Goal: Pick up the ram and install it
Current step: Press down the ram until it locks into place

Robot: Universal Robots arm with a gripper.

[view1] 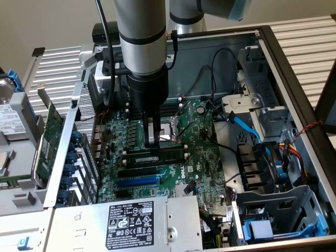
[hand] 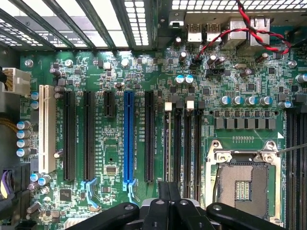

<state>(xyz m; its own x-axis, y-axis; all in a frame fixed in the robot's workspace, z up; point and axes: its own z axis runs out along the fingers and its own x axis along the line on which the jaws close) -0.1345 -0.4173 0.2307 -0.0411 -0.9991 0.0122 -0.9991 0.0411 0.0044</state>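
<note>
We see the arm reaching down into the open computer case (view1: 294, 68), its end effector (view1: 153, 143) closed and low over the motherboard (view1: 173, 168), just above the ram (view1: 157, 156). The ram lies seated lengthwise in a memory slot beside the CPU socket (view1: 173, 131), directly under the fingertips; whether they touch it we cannot tell. In the wrist view the closed fingers (hand: 165, 201) sit over the row of memory slots (hand: 182, 143), next to the blue expansion slot (hand: 128, 136). A green expansion card (view1: 50, 136) stands outside the case, at the exterior view's left.
</note>
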